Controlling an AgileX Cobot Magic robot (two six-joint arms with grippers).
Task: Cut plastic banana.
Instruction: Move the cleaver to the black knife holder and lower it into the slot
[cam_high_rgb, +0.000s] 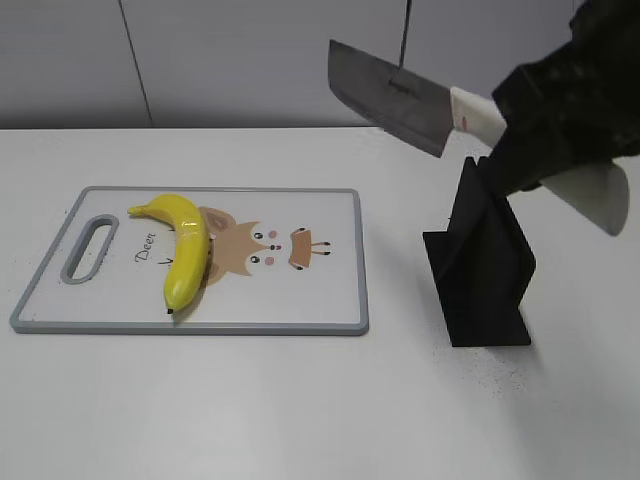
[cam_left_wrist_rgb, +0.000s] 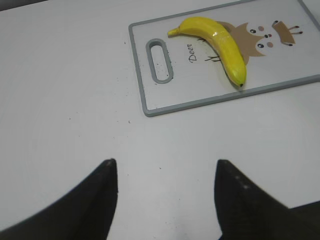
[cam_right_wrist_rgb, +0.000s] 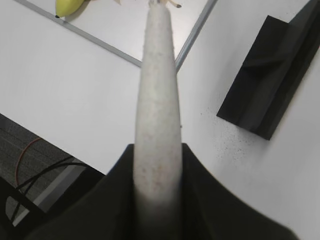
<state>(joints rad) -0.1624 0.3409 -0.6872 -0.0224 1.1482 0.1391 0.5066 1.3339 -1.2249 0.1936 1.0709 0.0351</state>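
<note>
The plastic banana (cam_high_rgb: 186, 245) is glossy yellow and lies whole on the left part of the white cutting board (cam_high_rgb: 330, 300). It also shows in the left wrist view (cam_left_wrist_rgb: 220, 42), and its tip shows in the right wrist view (cam_right_wrist_rgb: 69, 6). My right gripper (cam_high_rgb: 515, 120) is shut on the white handle (cam_right_wrist_rgb: 156, 110) of a cleaver, whose grey blade (cam_high_rgb: 385, 95) hangs in the air right of the board, above the black knife stand (cam_high_rgb: 485, 270). My left gripper (cam_left_wrist_rgb: 165, 172) is open and empty over bare table, well short of the board (cam_left_wrist_rgb: 150, 107).
The black knife stand (cam_right_wrist_rgb: 265, 80) sits right of the board. The board has a grey rim and a handle slot (cam_high_rgb: 88, 250) at its left end. The table's front edge and cables on the floor (cam_right_wrist_rgb: 35, 165) show in the right wrist view.
</note>
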